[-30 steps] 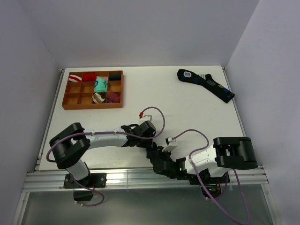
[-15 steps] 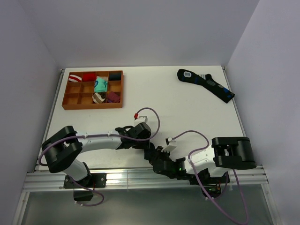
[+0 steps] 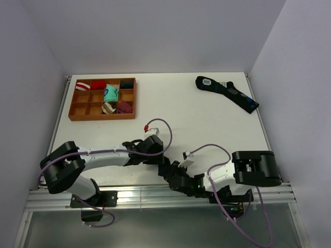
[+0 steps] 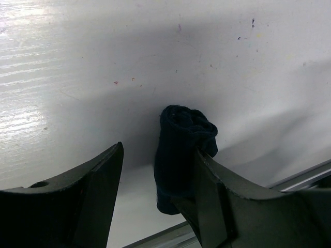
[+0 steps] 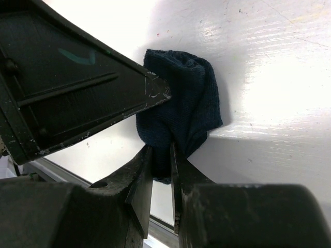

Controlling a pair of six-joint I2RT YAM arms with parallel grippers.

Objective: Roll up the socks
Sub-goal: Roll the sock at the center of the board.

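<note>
Right gripper (image 5: pixel 161 155) pinches the plain navy socks (image 5: pixel 191 103); left gripper (image 4: pixel 159 150) gapes beside them.

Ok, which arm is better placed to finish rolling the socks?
Right: the right gripper is shut on the socks. The left gripper is open, one finger just touching them.

Your top view is evenly lit; in the left wrist view, glare streaks the worktop (image 4: pixel 26 46) upper left, and the socks (image 4: pixel 178 155) read nearly black.
</note>
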